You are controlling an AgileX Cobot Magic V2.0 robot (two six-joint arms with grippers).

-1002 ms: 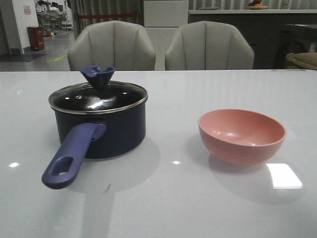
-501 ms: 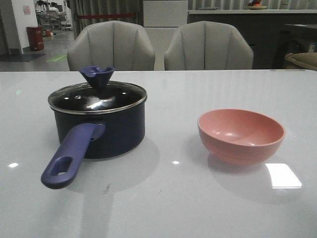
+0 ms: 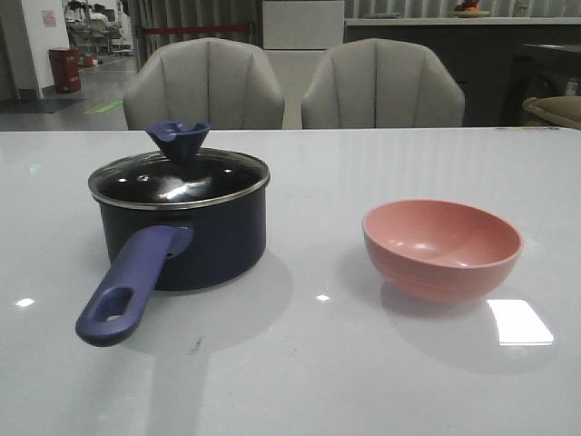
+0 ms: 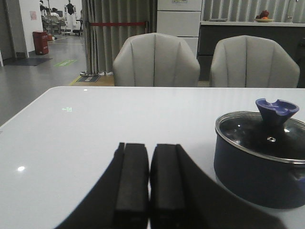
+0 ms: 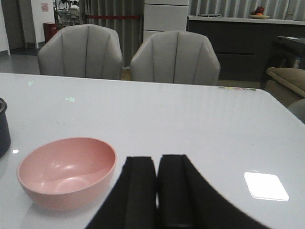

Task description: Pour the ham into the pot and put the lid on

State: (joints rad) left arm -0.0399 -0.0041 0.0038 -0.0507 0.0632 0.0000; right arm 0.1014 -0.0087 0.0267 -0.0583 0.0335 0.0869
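The dark navy pot (image 3: 195, 241) stands on the left half of the table, its purple-blue handle (image 3: 127, 286) pointing toward the near edge. The glass lid (image 3: 182, 177) with its dark-blue knob (image 3: 179, 139) sits on the pot, covering it. No ham shows; the pot's inside is hidden under the lid. Neither gripper appears in the front view. My left gripper (image 4: 149, 148) is shut and empty, low over the table with the pot (image 4: 259, 179) off to one side. My right gripper (image 5: 157, 160) is shut and empty beside the pink bowl (image 5: 66, 169).
The pink bowl (image 3: 442, 247) stands upright on the right half of the white table (image 3: 309, 363), and its inside shows empty. Two grey chairs (image 3: 204, 86) (image 3: 381, 86) stand behind the far edge.
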